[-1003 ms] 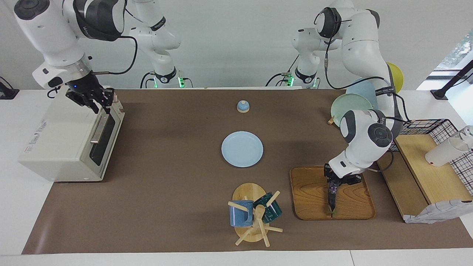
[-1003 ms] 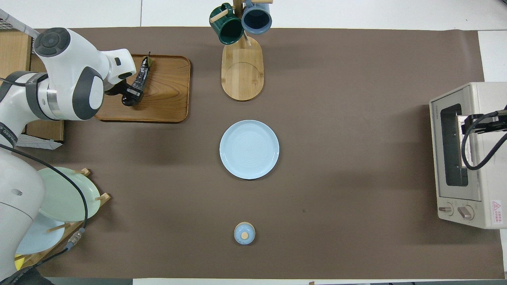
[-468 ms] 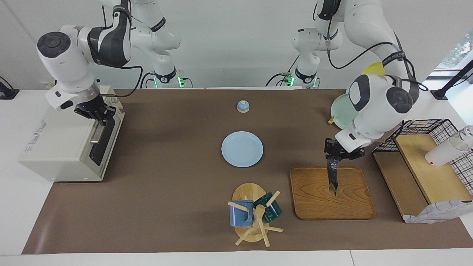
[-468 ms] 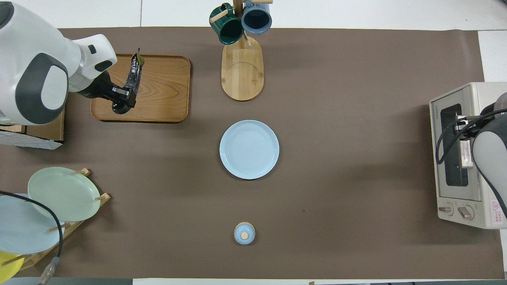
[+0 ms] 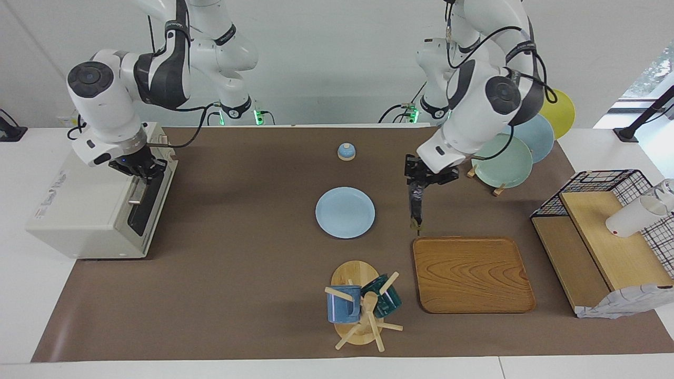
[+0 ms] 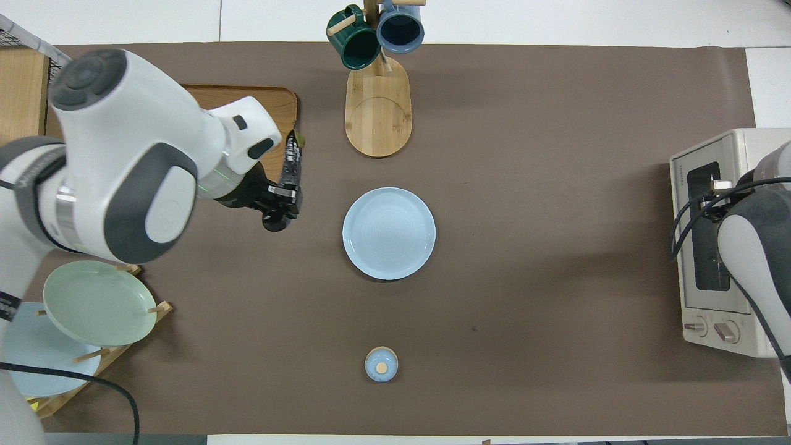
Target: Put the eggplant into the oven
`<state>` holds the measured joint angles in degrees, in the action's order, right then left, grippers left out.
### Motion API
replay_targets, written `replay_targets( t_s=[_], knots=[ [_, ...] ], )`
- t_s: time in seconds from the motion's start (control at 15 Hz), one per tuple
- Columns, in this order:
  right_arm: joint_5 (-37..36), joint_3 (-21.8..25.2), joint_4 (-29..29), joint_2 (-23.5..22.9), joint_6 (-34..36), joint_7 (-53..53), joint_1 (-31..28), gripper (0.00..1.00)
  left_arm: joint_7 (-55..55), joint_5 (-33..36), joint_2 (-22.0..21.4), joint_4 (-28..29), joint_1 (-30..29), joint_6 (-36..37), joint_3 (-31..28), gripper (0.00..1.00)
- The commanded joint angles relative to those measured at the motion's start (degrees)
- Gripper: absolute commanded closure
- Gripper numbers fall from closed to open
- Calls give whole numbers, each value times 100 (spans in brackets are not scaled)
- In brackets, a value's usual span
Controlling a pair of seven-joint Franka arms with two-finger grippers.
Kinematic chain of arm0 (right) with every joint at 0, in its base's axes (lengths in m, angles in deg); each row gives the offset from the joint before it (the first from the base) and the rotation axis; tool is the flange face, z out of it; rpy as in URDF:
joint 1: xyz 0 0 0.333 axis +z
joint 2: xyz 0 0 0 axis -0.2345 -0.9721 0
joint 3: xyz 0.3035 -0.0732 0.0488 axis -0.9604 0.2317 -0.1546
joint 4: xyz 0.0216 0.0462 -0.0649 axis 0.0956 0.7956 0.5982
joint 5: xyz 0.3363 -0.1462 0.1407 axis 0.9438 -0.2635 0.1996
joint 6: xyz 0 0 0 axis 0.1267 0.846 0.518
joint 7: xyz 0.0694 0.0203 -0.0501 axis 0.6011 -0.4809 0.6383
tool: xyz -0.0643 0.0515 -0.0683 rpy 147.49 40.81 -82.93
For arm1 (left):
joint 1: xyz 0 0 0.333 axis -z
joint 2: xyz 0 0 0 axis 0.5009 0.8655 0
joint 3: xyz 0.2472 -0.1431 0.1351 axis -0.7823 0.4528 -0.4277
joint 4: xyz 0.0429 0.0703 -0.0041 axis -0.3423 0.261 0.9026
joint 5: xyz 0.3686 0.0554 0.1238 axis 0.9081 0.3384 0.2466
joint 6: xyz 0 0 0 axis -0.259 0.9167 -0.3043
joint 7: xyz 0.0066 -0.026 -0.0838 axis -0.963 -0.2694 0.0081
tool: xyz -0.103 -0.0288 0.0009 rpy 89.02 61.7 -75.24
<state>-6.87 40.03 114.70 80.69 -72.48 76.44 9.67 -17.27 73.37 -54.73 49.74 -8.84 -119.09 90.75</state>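
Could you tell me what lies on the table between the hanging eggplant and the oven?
The light blue plate lies between the eggplant and the oven; otherwise bare brown mat, clearest in the facing view.

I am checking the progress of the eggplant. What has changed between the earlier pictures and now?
The left gripper, shut on the eggplant, lifted it off the wooden tray and carried it toward the blue plate; it now hangs over the mat between the two. The right gripper came down and shut at the oven door handle. Door closed, the rest unmoved.
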Motion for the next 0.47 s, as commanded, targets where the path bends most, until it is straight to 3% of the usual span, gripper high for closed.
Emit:
replay_targets(
  t_s=[0.0,0.2,0.4],
  knots=[
    [-235,-39,198,121,-164,-50,-41,100,-561,-154,-362,1019,758,-1054,-106,100],
    [-420,-39,181,121,-85,-32,-32,100,-956,-180,-187,1539,1384,-1995,-114,100],
    [-420,-39,189,121,-94,-14,-41,100,-1176,-180,200,1540,1612,-2532,-114,100]
  ],
)
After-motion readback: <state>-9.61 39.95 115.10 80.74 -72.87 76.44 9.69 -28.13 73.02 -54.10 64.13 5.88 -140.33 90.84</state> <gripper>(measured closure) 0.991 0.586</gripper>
